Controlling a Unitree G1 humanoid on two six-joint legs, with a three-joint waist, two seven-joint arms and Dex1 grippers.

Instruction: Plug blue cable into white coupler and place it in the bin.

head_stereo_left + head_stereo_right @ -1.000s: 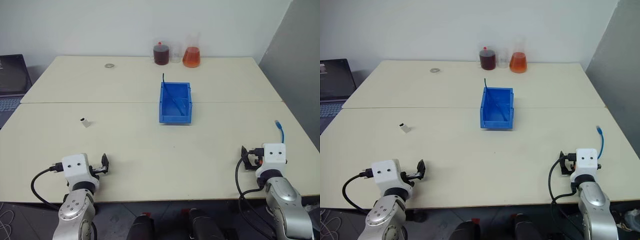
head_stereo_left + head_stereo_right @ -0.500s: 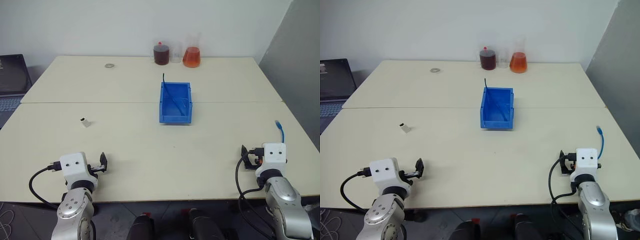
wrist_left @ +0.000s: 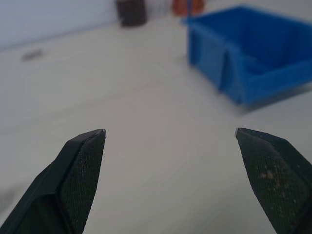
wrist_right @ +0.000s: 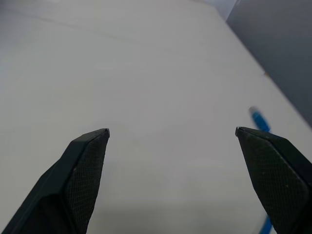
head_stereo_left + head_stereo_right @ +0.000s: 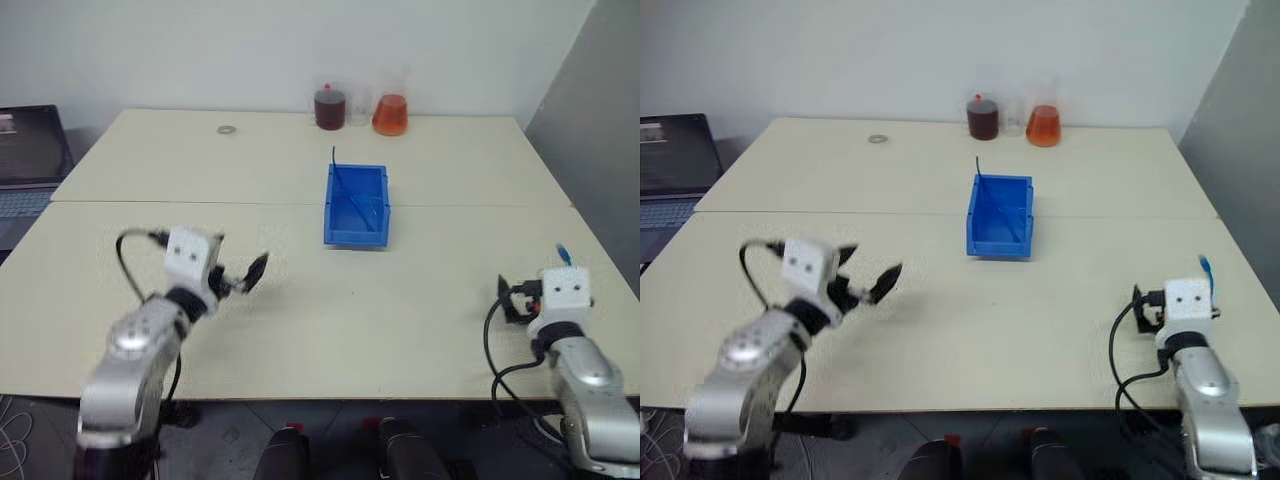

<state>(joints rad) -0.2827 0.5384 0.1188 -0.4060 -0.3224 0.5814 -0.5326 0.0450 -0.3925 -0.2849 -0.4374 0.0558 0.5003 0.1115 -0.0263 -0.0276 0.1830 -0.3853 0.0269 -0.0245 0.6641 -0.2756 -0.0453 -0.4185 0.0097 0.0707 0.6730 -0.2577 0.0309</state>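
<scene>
Blue cable [image 5: 561, 253] lies beside the open right pincer [image 4: 170, 134].

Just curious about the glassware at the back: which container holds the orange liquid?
The cone-shaped flask on the right end; the jar left of it holds dark reddish-brown liquid.

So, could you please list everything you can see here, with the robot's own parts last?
table: two, cream, pushed together edge to edge.
bin: one, bright blue, table centre; a thin dark-blue strand pokes above its far rim.
blue cable: one, light blue, right table edge, beyond the right gripper.
flasks: three, dark red, clear and orange, far edge.
ring: one, grey, far left.
laptop: one, dark, off the table's left side.
left gripper: black fingers, open, raised over the table.
right gripper: black fingers, open, near the cable.
</scene>
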